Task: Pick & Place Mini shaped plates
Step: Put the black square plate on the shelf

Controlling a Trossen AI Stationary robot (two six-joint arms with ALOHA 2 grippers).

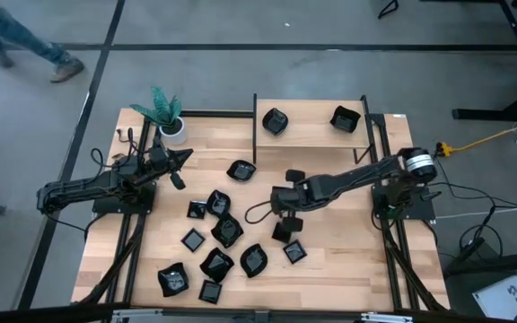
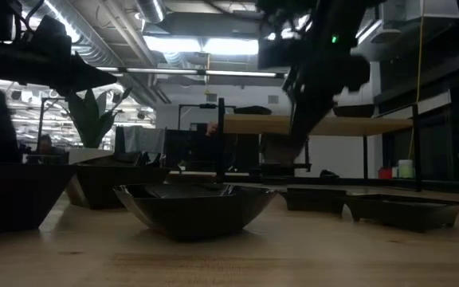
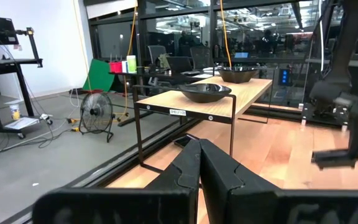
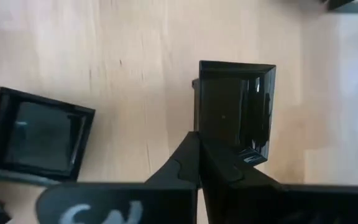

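I count two glossy black mini plates on the raised wooden shelf [image 1: 311, 126]: a rounded one [image 1: 276, 120] toward its left end, a squarish one [image 1: 345, 117] toward its right. The rest sit upright, scattered on the tabletop in front of the shelf. A leaf-like one [image 1: 240, 170] lies nearest the shelf. A small square one [image 1: 284, 231] sits further out with my right gripper [image 1: 283, 218] closed above it; another square one [image 1: 294, 252] lies just beside it. A loose cluster [image 1: 212, 242] lies left of those, farthest from the shelf.
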